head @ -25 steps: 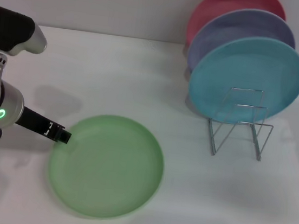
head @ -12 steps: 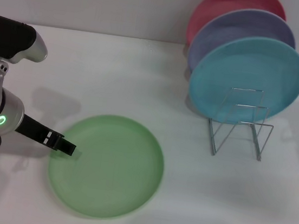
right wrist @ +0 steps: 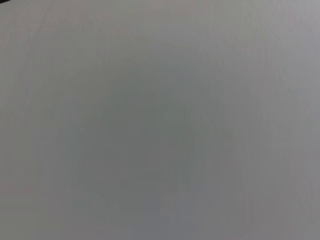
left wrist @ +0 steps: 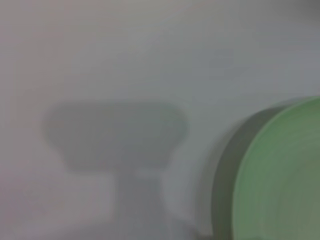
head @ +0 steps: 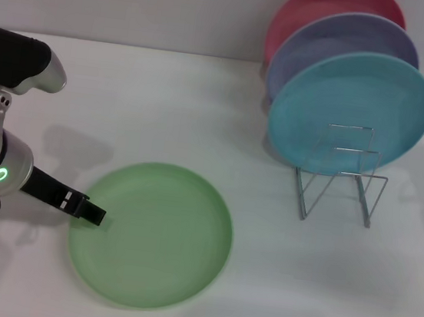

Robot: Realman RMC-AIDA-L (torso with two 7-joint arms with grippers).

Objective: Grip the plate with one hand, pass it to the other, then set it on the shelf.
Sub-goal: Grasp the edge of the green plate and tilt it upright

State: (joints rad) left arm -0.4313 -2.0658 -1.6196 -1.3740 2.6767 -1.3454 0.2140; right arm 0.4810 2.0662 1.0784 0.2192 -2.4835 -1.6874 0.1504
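Head view: the left gripper [head: 94, 212] is touching the plate [head: 157, 237] at its near rim; I cannot tell whether it is clamping. The shelf [head: 340, 174] is standing well beyond.

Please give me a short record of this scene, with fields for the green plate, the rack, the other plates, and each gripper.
green plate: light green plate lies flat on the white table
left gripper: left gripper is at the green plate's left rim; open or shut cannot be told
right gripper: not in view
rack: silver wire rack at the right, front slots free
other plates: turquoise plate, lavender plate and pink plate stand on edge, one behind another
task status: plate not yet lifted
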